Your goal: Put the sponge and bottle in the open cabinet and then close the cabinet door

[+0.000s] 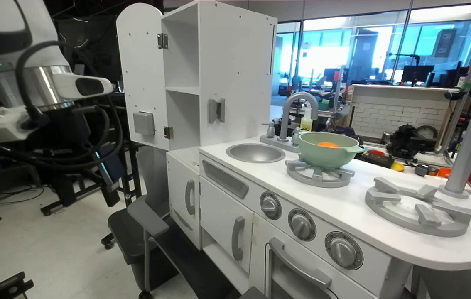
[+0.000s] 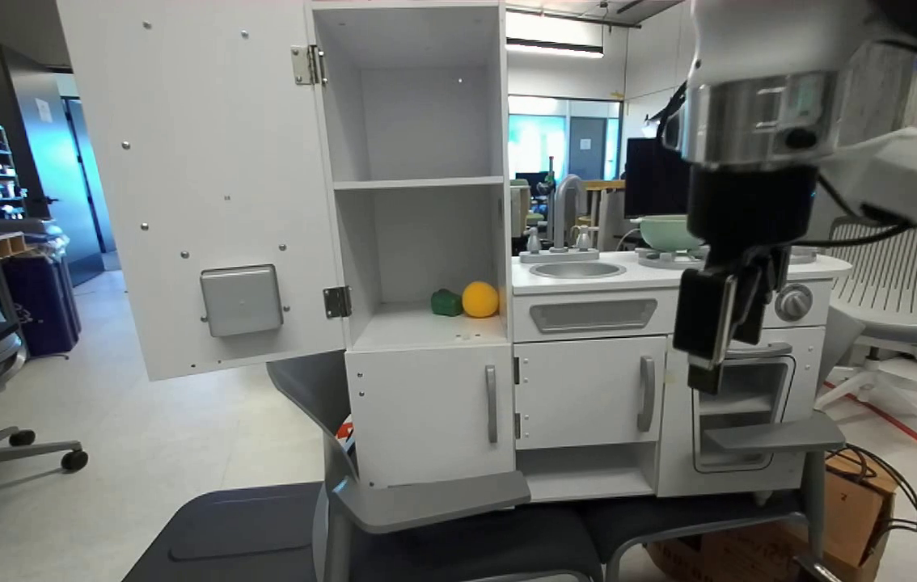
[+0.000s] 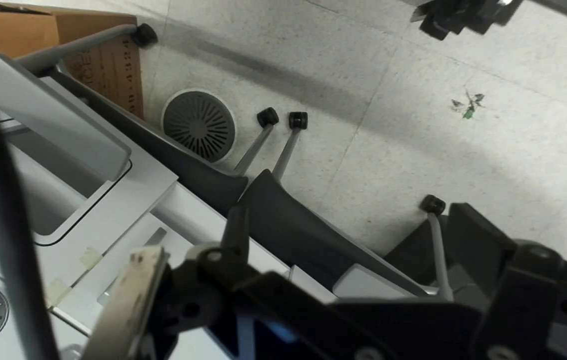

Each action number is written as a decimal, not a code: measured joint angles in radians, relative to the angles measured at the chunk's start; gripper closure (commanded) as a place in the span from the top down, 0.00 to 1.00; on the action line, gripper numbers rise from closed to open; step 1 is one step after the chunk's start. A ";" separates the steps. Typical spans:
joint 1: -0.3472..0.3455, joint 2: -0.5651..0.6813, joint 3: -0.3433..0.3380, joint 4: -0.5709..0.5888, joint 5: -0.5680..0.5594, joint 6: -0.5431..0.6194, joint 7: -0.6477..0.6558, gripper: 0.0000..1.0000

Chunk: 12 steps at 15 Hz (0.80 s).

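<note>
My gripper (image 3: pixel 352 215) hangs in front of the white toy kitchen, its jaws apart with nothing between them; both exterior views show the gripper (image 1: pixel 89 197) (image 2: pixel 727 352). An orange rounded lump (image 1: pixel 327 144) rests in the green bowl (image 1: pixel 322 157). A yellow ball (image 2: pixel 480 299) sits beside a green lump (image 2: pixel 446 302) in the tall cupboard (image 2: pixel 430 113). Which of these things is the sponge, I cannot tell. The bottle is by the faucet. Two low cabinet fronts, a left door (image 2: pixel 418 428) and a middle door (image 2: pixel 580 396), are closed; which is the cabinet door is unclear.
The tall cupboard's round-topped door (image 1: pixel 142 70) is swung outward. Grey armrests (image 2: pixel 442 501) and dark chair seats (image 3: pixel 298 235) line the kitchen's front. On the counter are a sink (image 1: pixel 256 153), a faucet (image 1: pixel 287 112) and a grey burner (image 1: pixel 385 216). A cardboard box (image 3: pixel 103 65) stands on the floor.
</note>
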 measured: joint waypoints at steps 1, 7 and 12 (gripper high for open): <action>-0.024 -0.059 0.023 -0.038 0.057 -0.004 -0.054 1.00; -0.050 -0.414 0.064 -0.132 0.344 -0.184 -0.285 1.00; -0.045 -0.685 0.062 -0.060 0.417 -0.545 -0.367 1.00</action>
